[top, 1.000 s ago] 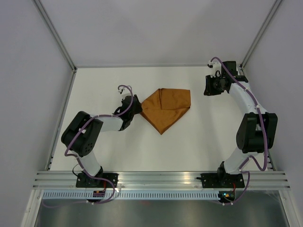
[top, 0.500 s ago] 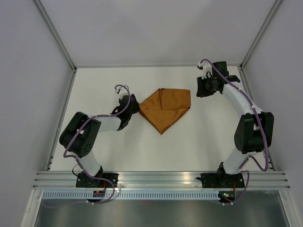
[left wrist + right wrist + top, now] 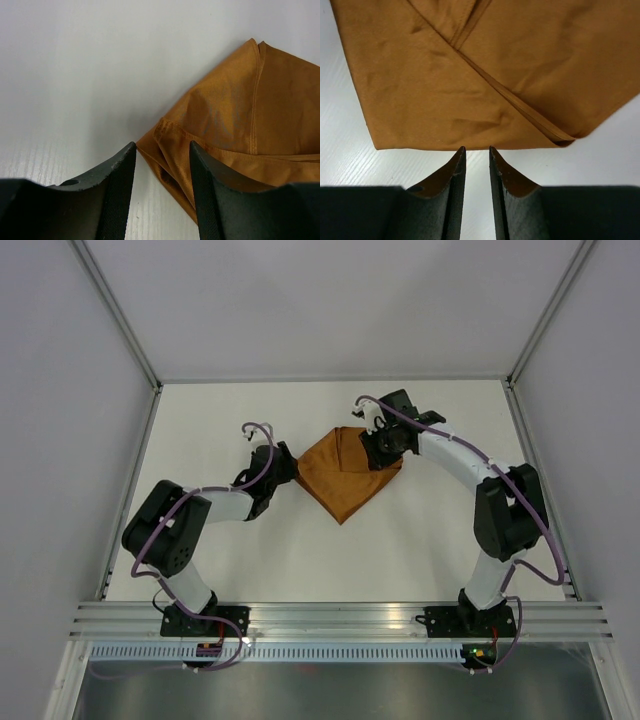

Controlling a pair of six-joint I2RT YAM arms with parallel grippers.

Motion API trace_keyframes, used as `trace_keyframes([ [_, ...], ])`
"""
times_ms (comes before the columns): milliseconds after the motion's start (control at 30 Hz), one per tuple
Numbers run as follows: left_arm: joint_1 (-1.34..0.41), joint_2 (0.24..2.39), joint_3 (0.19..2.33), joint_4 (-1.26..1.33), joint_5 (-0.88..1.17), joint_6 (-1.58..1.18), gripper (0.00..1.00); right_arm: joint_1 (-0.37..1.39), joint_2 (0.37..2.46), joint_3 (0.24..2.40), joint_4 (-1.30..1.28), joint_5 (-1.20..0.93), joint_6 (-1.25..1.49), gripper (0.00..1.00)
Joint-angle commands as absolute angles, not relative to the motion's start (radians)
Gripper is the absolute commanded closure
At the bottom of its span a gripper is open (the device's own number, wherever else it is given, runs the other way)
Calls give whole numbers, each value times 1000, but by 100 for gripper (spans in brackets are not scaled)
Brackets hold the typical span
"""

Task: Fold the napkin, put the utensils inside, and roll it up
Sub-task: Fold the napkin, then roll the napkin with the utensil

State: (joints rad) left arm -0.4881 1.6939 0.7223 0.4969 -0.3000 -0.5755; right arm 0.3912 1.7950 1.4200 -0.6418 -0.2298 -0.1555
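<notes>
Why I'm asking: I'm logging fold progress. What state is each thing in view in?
napkin: folded into overlapping layers, lying flat on the table, not rolled.
left pincer: open, the napkin's corner lying unclamped between its jaws.
right pincer: slightly open, empty, tips just off the napkin's edge.

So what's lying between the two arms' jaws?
Only the folded napkin: the top view shows the left jaws at its left corner and the right jaws at its far-right side.
</notes>
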Motion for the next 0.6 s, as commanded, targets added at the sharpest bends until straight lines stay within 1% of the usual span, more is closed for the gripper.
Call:
trace_keyframes([
  [0, -477, 1675, 707, 554, -265, -626, 47, 484, 1818, 1453, -623, -151, -156, 69],
  [133, -448, 1652, 680, 568, -245, -663, 46, 583, 1838, 1457, -598, -100, -141, 69],
  [200, -430, 1634, 672, 549, -229, -690, 44, 635, 1855, 1463, -578, -71, -130, 69],
  [300, -377, 1573, 660, 519, -187, -730, 43, 693, 1881, 1474, -557, -38, -115, 68],
  [400, -345, 1497, 686, 451, -183, -732, 41, 751, 1914, 1491, -552, 29, -104, 64],
  [433, -342, 1482, 716, 392, -187, -718, 41, 767, 1922, 1497, -545, 76, -101, 62],
  [500, -341, 1439, 771, 332, -210, -707, 41, 811, 1943, 1514, -537, 106, -86, 57],
  [567, -334, 1404, 799, 264, -215, -700, 40, 839, 1960, 1519, -531, 174, -83, 54],
])
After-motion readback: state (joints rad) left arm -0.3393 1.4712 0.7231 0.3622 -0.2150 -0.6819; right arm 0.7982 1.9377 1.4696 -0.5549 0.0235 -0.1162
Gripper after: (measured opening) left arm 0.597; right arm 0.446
